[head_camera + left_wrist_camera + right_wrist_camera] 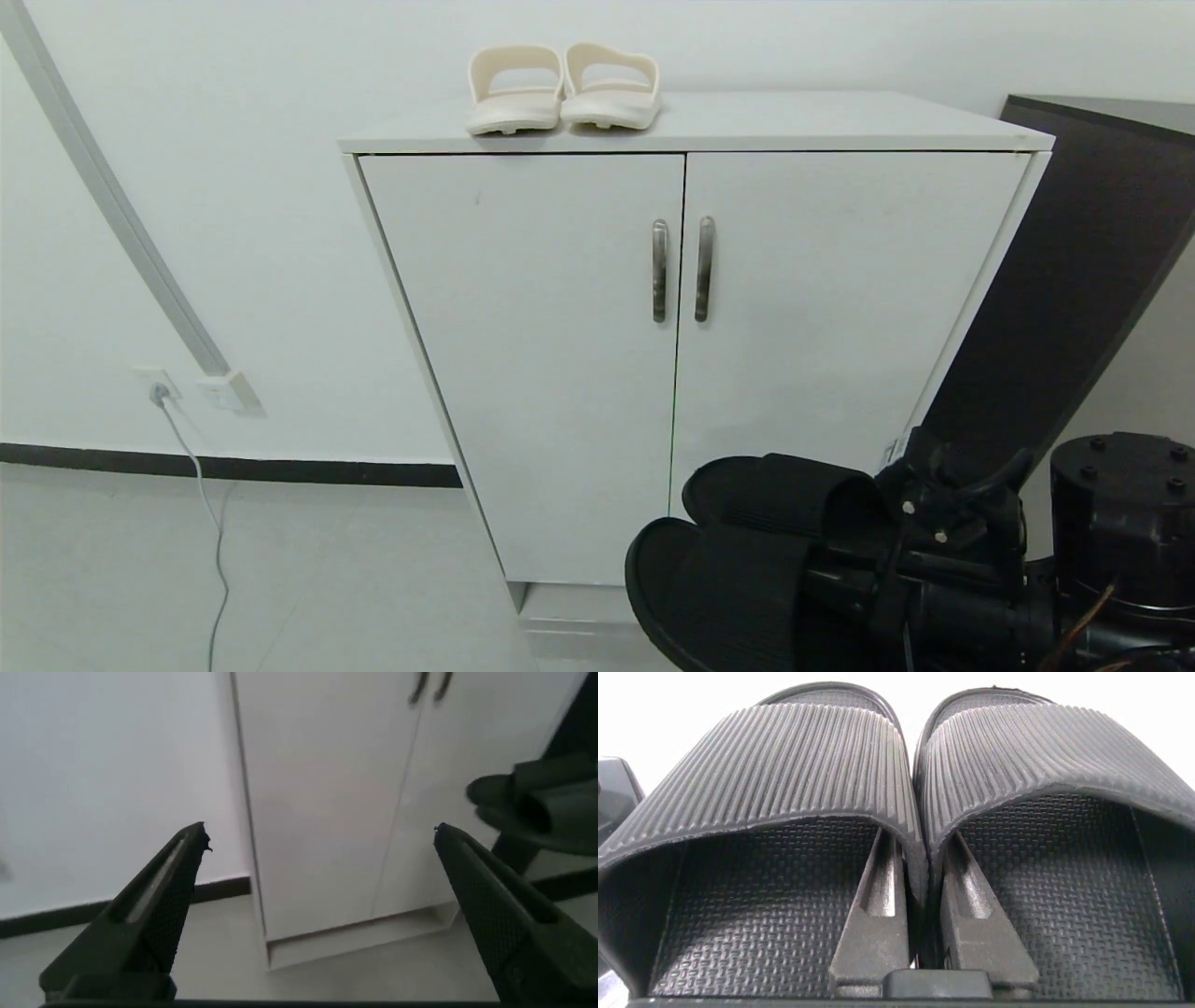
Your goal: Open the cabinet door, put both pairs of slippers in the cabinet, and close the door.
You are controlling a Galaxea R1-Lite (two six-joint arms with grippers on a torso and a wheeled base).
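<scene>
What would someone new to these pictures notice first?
Probably the black slippers, low in front of the cabinet, pinched together by the right gripper with one finger inside each. Next, the cream slippers sitting side by side on the cabinet's top, above its two shut doors. The left gripper hangs open and empty.

White cabinet (523, 373), cream slippers (563, 89), black slippers (813, 775).
The cabinet is plain white with dull silver-grey handles (660, 271), and the cream slippers are unpatterned. The black slippers have fine parallel ribbing across the straps and a small diamond tread on the footbeds. The left pincer (320, 835) is black. The wall (233, 187) is white and its skirting (233, 467) black.
</scene>
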